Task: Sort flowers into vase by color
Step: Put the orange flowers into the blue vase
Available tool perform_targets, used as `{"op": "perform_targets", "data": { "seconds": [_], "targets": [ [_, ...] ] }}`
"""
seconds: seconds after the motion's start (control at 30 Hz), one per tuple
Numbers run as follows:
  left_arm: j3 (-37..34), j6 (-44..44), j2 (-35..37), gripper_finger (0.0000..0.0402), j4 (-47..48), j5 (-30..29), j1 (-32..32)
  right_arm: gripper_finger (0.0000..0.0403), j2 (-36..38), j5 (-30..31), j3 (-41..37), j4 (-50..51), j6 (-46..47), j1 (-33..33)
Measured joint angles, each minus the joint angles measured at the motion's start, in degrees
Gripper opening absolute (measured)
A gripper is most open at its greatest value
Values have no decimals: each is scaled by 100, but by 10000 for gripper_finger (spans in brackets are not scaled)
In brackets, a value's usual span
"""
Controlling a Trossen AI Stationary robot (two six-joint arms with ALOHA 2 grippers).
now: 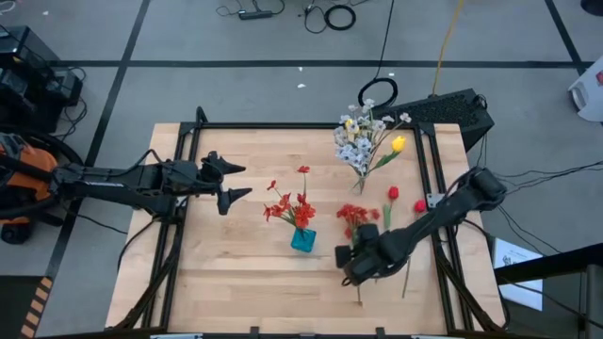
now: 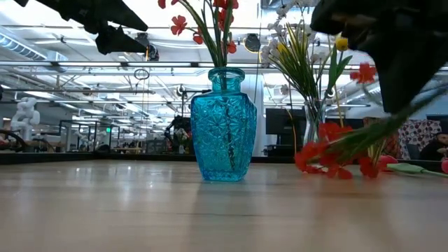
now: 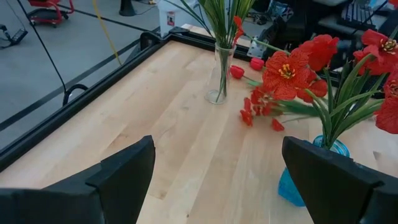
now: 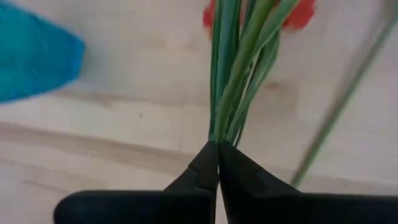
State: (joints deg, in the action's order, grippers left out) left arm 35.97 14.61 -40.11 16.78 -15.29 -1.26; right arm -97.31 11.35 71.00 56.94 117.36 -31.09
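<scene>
Red-blossom spray with green stems (image 4: 239, 68) pinched in right gripper (image 4: 217, 149) fingers | left gripper (image 1: 234, 179) fingers wide, empty | next: lift toward blue glass vase (image 1: 302, 240)

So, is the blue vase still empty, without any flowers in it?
No. In the high view the blue vase already holds red flowers that stand up out of its neck.

Red blossom spray (image 1: 355, 216) is held with its stem end off the table, green stems pinched between the right gripper's fingers (image 4: 217, 163), blossoms pointing away from them. Red flowers (image 1: 287, 202) are standing in the blue vase (image 1: 302, 240), just beside those fingers. Whitish sprigs and a yellow tulip (image 1: 398, 144) are standing in the clear vase (image 3: 219, 78), farther off. Two red tulips (image 1: 393, 193) are lying near.
</scene>
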Motion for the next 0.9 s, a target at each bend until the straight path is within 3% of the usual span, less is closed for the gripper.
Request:
{"op": "perform_targets", "data": {
  "seconds": [0.2, 0.57, 0.9],
  "targets": [
    [0, -93, -1, 354, 1, 0, -1, 43, -463, -574, -2, -556, -2, 0],
    [0, -494, 1, 354, 9, -2, -1, 153, -593, -554, -2, -494, 44, 2],
    [0, -487, -1, 354, 20, -1, -2, 187, -1280, -588, -2, -401, -418, 32]
  ]
}}
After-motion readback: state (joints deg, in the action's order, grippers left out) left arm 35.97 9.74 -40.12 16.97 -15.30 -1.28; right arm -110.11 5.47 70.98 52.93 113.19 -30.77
